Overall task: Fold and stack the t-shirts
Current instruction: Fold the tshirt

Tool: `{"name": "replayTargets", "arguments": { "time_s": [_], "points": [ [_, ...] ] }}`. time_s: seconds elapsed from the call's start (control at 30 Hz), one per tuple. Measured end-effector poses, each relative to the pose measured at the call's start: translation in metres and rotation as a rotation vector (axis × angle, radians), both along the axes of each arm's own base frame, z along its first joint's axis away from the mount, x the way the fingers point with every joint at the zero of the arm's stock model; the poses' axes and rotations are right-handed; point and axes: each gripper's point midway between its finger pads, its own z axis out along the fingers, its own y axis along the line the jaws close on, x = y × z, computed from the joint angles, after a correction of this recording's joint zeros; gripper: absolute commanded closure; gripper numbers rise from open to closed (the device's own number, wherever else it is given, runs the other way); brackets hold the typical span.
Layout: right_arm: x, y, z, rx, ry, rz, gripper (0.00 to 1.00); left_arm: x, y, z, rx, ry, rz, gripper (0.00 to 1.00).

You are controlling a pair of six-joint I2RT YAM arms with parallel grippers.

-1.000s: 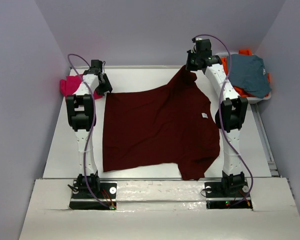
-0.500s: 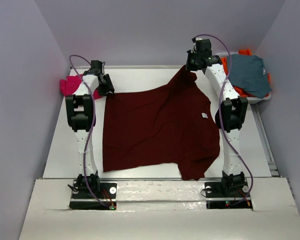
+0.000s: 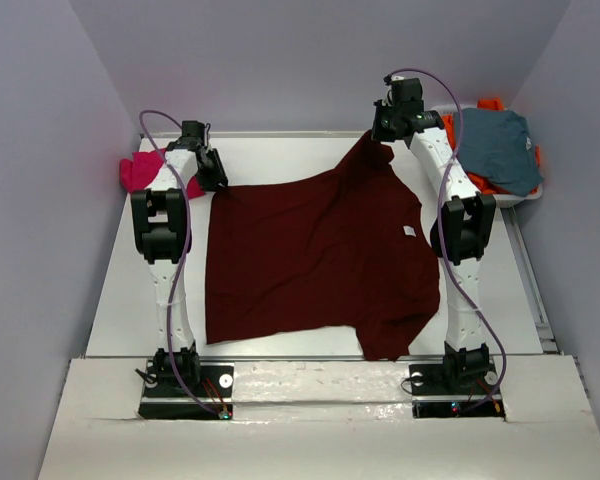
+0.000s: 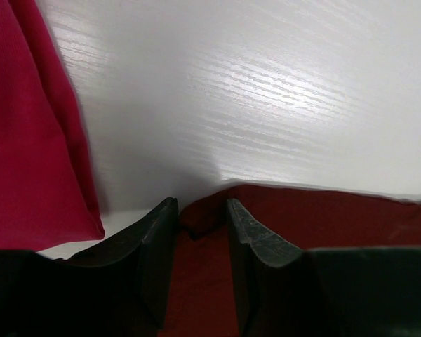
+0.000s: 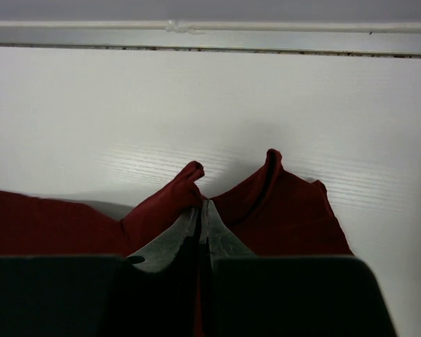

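1. Top external view: the maroon t-shirt (image 3: 315, 260) lies spread over the middle of the white table (image 3: 280, 150). It is mostly flat, and one sleeve hangs toward the near edge between the two arm bases.
2. The shirt's far right corner is drawn up into a peak, and the right gripper (image 3: 380, 135) sits at the tip of that peak.
3. Right wrist view: that gripper's two fingers are pressed together with no gap, and maroon cloth is pinched between them. Folds of cloth bulge up on either side of the tips, and bare table lies beyond.
4. The left gripper (image 3: 212, 172) is at the shirt's far left corner, low over the table.
5. Left wrist view: its jaws stand at a narrow gap and straddle the turned-over corner of the maroon cloth. The cloth lies between the fingers (image 4: 154, 239), and a gap shows on at least one side, so it is not clamped.
6. The magenta t-shirt (image 3: 135, 172) lies bunched at the table's far left edge, just beside the left gripper. In the wrist view it fills the left side and sits close to the maroon corner, apart from it.
7. A grey-blue garment (image 3: 498, 148) lies at the far right, on top of an orange garment (image 3: 490, 104). Both are well apart from the maroon shirt.
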Motion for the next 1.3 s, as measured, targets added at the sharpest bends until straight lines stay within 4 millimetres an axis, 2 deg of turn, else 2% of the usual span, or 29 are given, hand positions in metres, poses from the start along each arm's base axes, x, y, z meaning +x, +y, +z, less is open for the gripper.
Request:
{"name": "replayTargets", "arguments": {
  "time_s": [0.3, 0.33, 0.37, 0.7, 0.93, 1.1, 1.3],
  "points": [
    [0.0, 0.0, 0.0, 0.0, 0.0, 0.0, 0.93, -0.001, 0.005, -0.003, 0.026, 0.006, 0.015, 0.83],
    [0.0, 0.0, 0.0, 0.0, 0.0, 0.0, 0.93, -0.001, 0.006, -0.003, 0.029, 0.008, 0.017, 0.92],
    [0.0, 0.0, 0.0, 0.0, 0.0, -0.001, 0.93, -0.002, 0.007, -0.004, 0.034, 0.009, 0.02, 0.94],
    [0.0, -0.002, 0.0, -0.006, -0.001, -0.009, 0.93, -0.003, 0.013, -0.002, 0.064, 0.012, 0.049, 0.94],
    [-0.004, -0.006, -0.004, -0.018, 0.025, -0.031, 0.93, -0.011, 0.017, 0.026, 0.072, 0.006, 0.085, 0.94],
    [-0.021, -0.01, 0.001, -0.013, 0.066, -0.053, 0.93, -0.021, 0.016, 0.047, 0.063, 0.012, 0.102, 0.94],
    [-0.046, -0.015, 0.022, -0.008, 0.091, -0.066, 0.93, -0.033, 0.011, 0.067, 0.034, 0.009, 0.099, 0.94]
  ]
}}
